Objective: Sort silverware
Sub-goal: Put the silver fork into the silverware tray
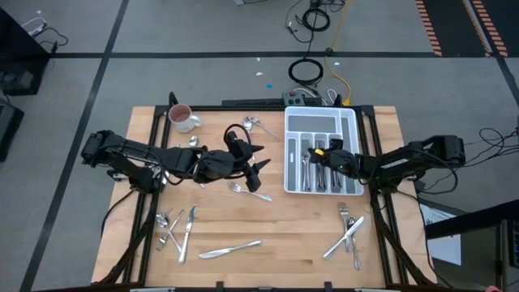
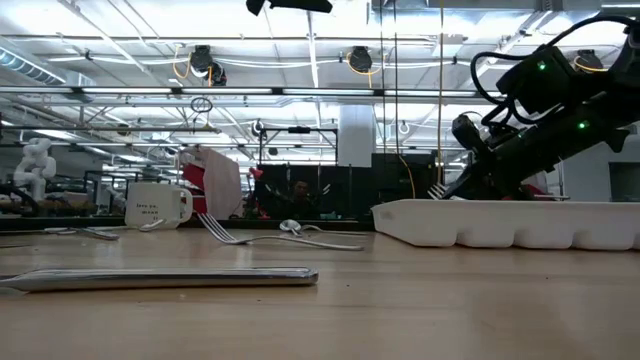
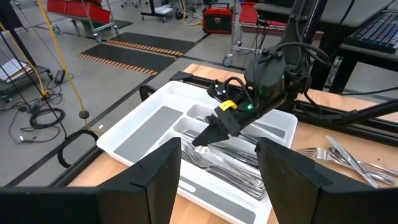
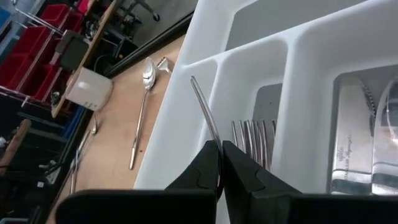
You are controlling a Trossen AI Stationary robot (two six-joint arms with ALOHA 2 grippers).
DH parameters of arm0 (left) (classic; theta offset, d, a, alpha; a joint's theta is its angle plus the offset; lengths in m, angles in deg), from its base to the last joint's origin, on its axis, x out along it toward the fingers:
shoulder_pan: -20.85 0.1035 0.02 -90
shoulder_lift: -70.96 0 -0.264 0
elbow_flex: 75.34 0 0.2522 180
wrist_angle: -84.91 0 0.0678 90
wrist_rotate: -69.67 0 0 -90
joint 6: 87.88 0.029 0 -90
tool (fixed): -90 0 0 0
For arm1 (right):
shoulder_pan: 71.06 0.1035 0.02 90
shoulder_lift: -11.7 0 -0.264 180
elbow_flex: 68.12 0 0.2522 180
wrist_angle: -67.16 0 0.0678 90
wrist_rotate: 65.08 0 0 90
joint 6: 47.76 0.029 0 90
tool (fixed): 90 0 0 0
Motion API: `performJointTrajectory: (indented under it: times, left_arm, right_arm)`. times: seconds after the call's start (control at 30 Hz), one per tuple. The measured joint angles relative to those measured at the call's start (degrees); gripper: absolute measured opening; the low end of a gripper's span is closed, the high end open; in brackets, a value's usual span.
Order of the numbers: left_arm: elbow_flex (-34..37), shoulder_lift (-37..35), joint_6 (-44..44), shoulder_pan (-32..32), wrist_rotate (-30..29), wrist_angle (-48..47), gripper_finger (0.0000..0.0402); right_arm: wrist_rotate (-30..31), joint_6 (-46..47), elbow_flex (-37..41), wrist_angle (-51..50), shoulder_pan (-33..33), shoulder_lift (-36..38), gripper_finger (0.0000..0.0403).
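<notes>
Between the right fingers [image 4: 205, 168], a fork [image 4: 205, 115].

Wooden table [image 1: 268, 227] — loaded.
Bearing white tray [image 1: 351, 130], mug [image 1: 182, 118], scattered silverware [image 1: 229, 249] — forks, knives, spoons.

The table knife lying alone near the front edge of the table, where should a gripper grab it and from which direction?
Probably from straight above, at the handle half of the table knife. It lies flat on the bare wooden table, apart from the other silverware, so only a top-down pinch across its narrow width fits. The left gripper hangs open nearer to it than the right gripper, over the table beside the tray.
</notes>
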Motion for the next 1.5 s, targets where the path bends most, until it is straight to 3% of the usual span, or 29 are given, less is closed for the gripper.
performJointTrajectory:
  times: [0.13,0.47,0.63,1.07,1.5]
  left_arm:
    - [0.0,0.0,0.02,0.0,0.0,0.0,0.0216]
    - [0.0,0.0,0.15,0.04,0.0,0.02,0.0216]
    - [0.0,0.0,0.21,0.07,0.0,0.06,0.0216]
    - [0.0,0.0,0.04,0.07,0.02,0.23,0.0216]
    - [0.0,0.0,0.01,0.07,0.02,0.24,0.0216]
  right_arm:
    - [-1.83,-2.42,-0.15,-0.17,-0.08,-0.08,0.0]
    - [-6.11,-8.27,-6.66,-13.61,-0.7,-0.44,0.0]
    - [-10.26,-8.58,-7.71,-12.91,-1.93,-0.42,0.0]
    - [-10.37,-7.69,-7.67,-14.01,-2.25,-0.44,0.0001]
    - [-10.26,-7.5,-7.67,-13.03,-2.21,-0.41,0.009]
